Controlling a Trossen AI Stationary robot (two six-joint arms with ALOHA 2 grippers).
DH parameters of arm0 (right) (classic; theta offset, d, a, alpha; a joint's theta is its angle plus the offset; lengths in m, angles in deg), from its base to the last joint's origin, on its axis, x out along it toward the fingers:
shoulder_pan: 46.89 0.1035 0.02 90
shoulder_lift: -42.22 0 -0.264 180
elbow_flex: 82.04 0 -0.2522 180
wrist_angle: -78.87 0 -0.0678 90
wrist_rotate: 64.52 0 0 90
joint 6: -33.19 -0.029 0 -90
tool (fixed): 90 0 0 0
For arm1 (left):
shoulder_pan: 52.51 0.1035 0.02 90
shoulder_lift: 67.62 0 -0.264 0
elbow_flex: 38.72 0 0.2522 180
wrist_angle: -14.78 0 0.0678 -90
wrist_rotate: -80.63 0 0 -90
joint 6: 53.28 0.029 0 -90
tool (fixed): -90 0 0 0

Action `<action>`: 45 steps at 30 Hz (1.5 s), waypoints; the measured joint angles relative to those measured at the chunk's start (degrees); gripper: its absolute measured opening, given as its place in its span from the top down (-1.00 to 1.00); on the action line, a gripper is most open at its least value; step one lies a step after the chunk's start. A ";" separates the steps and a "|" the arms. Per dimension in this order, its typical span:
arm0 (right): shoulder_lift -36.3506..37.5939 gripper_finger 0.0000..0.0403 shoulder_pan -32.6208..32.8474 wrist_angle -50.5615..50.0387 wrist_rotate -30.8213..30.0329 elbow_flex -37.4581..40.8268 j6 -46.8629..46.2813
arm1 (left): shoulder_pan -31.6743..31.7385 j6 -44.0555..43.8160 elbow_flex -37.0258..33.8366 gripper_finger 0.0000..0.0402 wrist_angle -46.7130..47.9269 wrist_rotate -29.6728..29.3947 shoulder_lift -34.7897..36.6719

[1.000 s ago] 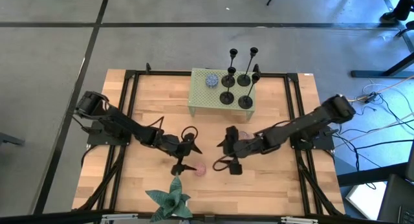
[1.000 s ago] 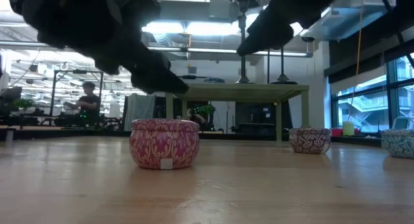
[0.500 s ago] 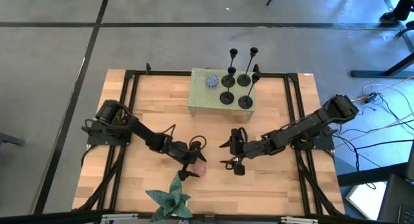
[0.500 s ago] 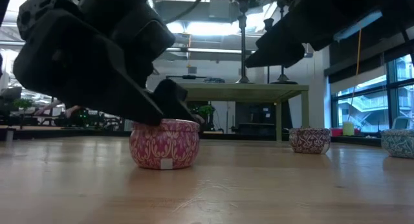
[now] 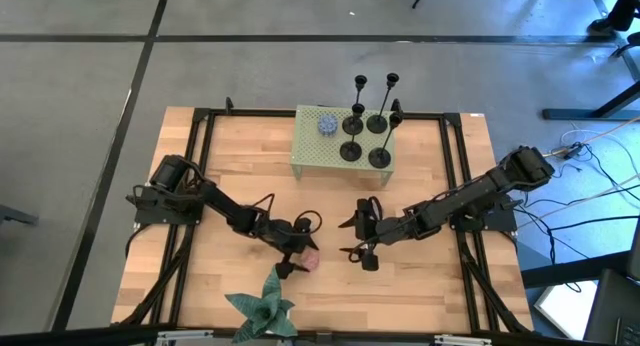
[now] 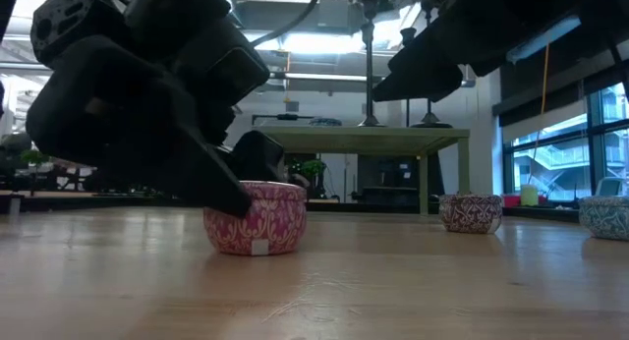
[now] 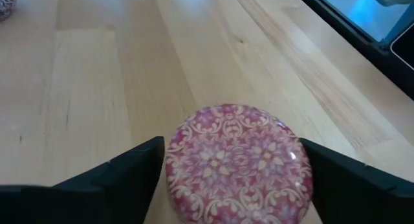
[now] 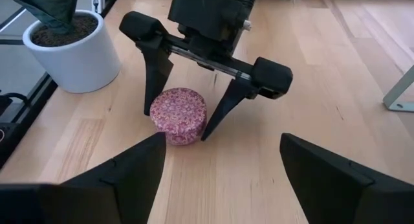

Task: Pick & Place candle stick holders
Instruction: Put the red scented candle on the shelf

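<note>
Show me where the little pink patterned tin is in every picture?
High view: pink tin low of centre, beside the left gripper.
Low view: on the table left of centre, partly behind that gripper.
Left wrist view: bottom centre, between the open jaws.
Right wrist view: left of centre, straddled by the left gripper.
Shared landmark: the left gripper.

A pink patterned tin (image 6: 255,218) is seen on the wooden table (image 6: 393,291), with the left gripper (image 6: 231,178) lowered around it, dark jaws standing on either side. Farther back, a green stand (image 6: 364,136) carries candle stick holders (image 6: 370,65); a second patterned tin (image 6: 471,212) sits right.
</note>
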 joint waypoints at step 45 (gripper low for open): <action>-0.04 -0.52 -0.39 -1.49 0.02 -0.09 1.66 | 31.10 -1.30 11.98 -0.48 22.81 -15.53 19.78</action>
